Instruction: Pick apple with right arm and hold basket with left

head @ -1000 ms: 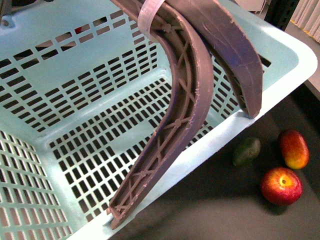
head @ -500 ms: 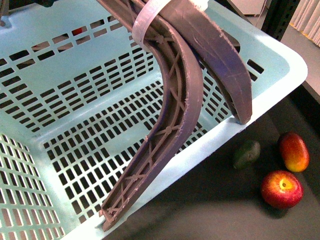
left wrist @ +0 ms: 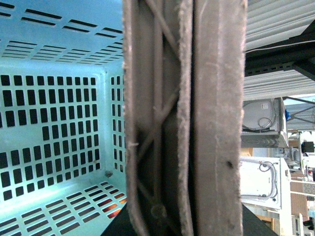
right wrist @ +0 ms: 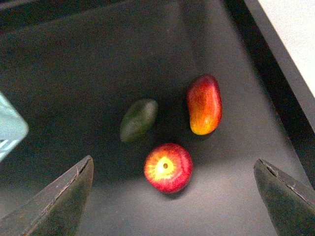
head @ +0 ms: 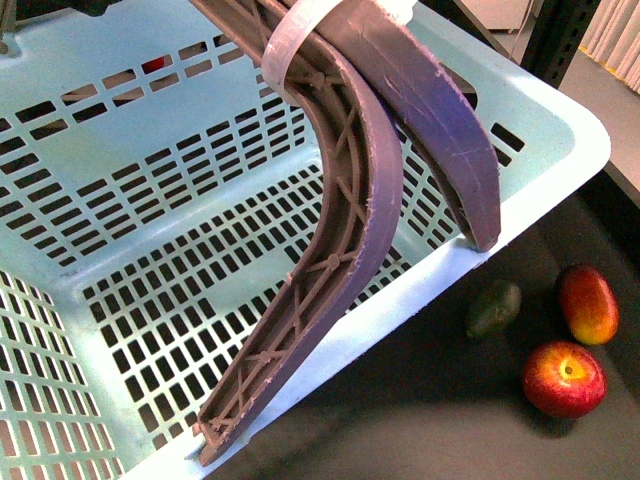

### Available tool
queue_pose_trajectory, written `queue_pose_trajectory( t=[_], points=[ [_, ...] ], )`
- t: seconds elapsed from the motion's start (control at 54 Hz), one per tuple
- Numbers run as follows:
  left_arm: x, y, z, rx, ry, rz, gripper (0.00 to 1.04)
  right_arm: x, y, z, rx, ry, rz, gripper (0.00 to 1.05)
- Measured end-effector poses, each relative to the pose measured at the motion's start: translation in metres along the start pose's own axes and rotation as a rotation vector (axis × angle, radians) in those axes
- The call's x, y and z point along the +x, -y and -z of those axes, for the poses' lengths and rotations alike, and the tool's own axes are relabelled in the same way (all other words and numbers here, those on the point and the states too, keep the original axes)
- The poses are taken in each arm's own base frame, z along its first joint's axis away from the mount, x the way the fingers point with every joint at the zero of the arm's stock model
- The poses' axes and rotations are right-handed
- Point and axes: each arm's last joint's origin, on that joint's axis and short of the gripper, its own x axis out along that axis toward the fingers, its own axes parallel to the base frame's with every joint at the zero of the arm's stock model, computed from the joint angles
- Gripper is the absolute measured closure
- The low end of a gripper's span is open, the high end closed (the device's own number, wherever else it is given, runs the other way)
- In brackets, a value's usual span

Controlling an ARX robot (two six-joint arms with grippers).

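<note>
Right pincer (right wrist: 172, 161): released, fingers (right wrist: 64, 196) spread wide and pointing down at the worktop (right wrist: 74, 64), hovering above the apple (right wrist: 168, 167) without contact. The apple rests on the worktop, stem dimple up. An avocado (right wrist: 139, 119) and an elongated red-yellow fruit (right wrist: 204, 103) lie near the apple, not touching it. The basket (head: 560, 130) sits left of the apple, clear of it, its two handles (head: 370, 180) raised together. Left pincer: closed on the two raised basket handles.
</note>
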Motion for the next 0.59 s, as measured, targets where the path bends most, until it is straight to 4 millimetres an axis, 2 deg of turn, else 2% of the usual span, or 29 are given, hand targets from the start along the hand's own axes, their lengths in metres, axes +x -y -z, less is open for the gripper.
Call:
queue_pose_trajectory(
  t=[0.074,0.148,0.278,0.593],
  points=[
    [0.000,0.000,0.000,0.000,0.001,0.000,0.90,0.027,0.004,0.006,-0.022,-0.066,0.016,0.09],
    [0.000,0.000,0.000,0.000,0.003,-0.002,0.90,0.055,0.008,0.023,-0.040,-0.179,0.034,0.09],
    [0.000,0.000,0.000,0.000,0.003,-0.001,0.90,0.085,0.012,0.049,-0.096,-0.324,0.046,0.09],
    [0.000,0.000,0.000,0.000,0.002,-0.001,0.90,0.127,-0.001,0.047,-0.203,-0.379,0.002,0.09]
  ],
)
